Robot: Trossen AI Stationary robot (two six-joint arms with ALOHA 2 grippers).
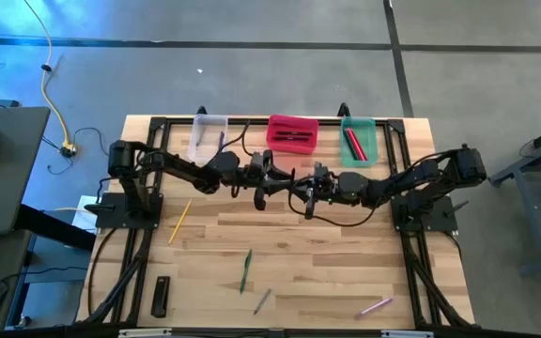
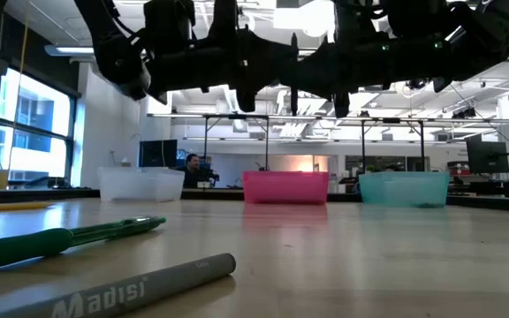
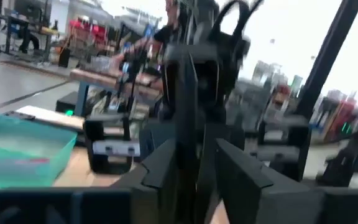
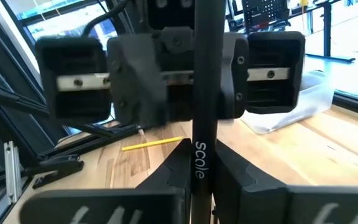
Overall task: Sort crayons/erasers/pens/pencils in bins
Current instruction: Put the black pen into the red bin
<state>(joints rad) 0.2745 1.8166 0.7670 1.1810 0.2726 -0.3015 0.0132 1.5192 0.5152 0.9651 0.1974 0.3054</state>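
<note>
Black pen (image 4: 202,93) between both grippers

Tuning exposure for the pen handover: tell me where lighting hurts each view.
High view: even light, glare on the floor at upper left. Low view: ceiling lights behind leave the arms as silhouettes. Left wrist view: white, washed-out brightness behind the left gripper. Right wrist view: well lit, lettering on the black pen in the right gripper legible.
</note>
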